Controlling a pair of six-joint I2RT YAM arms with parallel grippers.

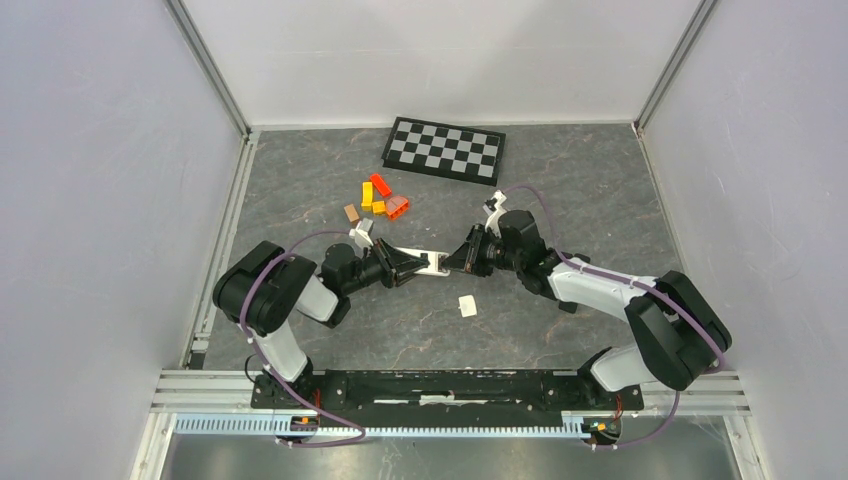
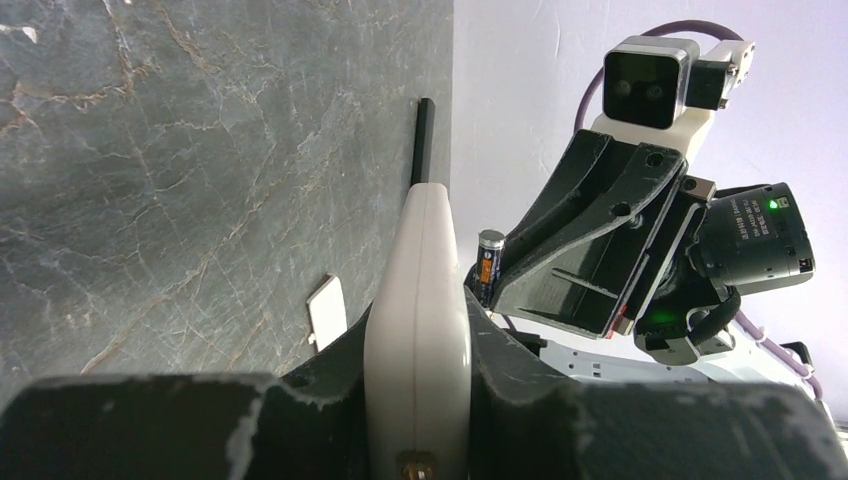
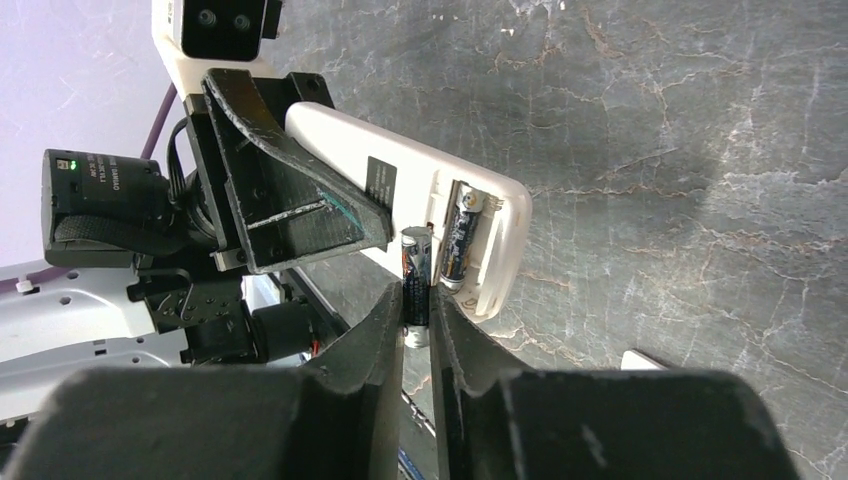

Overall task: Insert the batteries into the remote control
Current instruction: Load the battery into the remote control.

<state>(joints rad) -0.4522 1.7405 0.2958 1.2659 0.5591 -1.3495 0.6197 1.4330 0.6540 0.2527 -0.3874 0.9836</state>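
My left gripper (image 1: 408, 266) is shut on the white remote control (image 1: 430, 263) and holds it off the table, edge-on in the left wrist view (image 2: 418, 330). In the right wrist view the remote's (image 3: 400, 190) open battery bay faces me with one battery (image 3: 459, 235) lying in it. My right gripper (image 3: 417, 300) is shut on a second dark battery (image 3: 415, 275), held clear of the remote. That held battery also shows in the left wrist view (image 2: 488, 262). In the top view my right gripper (image 1: 458, 262) meets the remote's end.
The white battery cover (image 1: 467, 306) lies on the grey table in front of the remote, also in the left wrist view (image 2: 327, 310). Orange, red and tan blocks (image 1: 380, 200) lie behind the left gripper. A checkerboard (image 1: 444, 149) lies at the back.
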